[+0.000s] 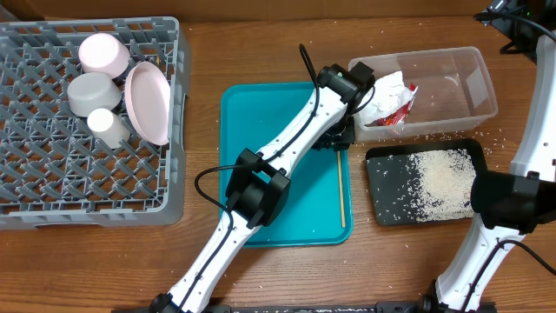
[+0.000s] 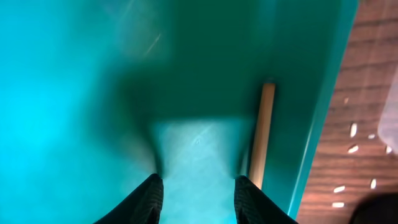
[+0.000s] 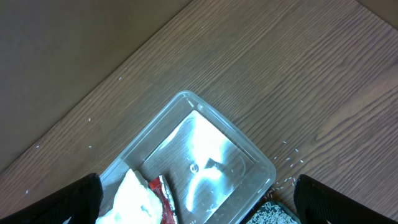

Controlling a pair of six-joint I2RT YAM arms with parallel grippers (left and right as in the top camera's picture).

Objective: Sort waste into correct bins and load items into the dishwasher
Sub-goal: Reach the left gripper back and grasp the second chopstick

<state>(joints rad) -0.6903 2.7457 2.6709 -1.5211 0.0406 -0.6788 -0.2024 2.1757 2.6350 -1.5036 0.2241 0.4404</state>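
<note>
Left tool (image 2: 198, 182), nearest the lens, has its two dark fingers (image 2: 149, 199) a narrow way apart over the teal tray (image 2: 74, 93), bare tray floor between them and nothing held. One wooden chopstick (image 2: 262, 134) lies just beside the tool, along the tray's right rim. Off the tray's far right corner sits the clear tub (image 1: 476, 69), holding the crumpled napkin (image 1: 382, 91) and red wrapper (image 1: 401, 113); the right tool (image 3: 199, 199) hangs above it, spread wide and empty. Right of the tray, the black tray (image 1: 382, 204) holds rice crumbs (image 1: 439, 183), with more scattered on the surface (image 1: 261, 52). Left of the tray, the grey rack (image 1: 52, 183) carries a cup (image 1: 106, 124), a bowl (image 1: 94, 91), a plate (image 1: 148, 103) on edge and another pale dish (image 1: 104, 52).
</note>
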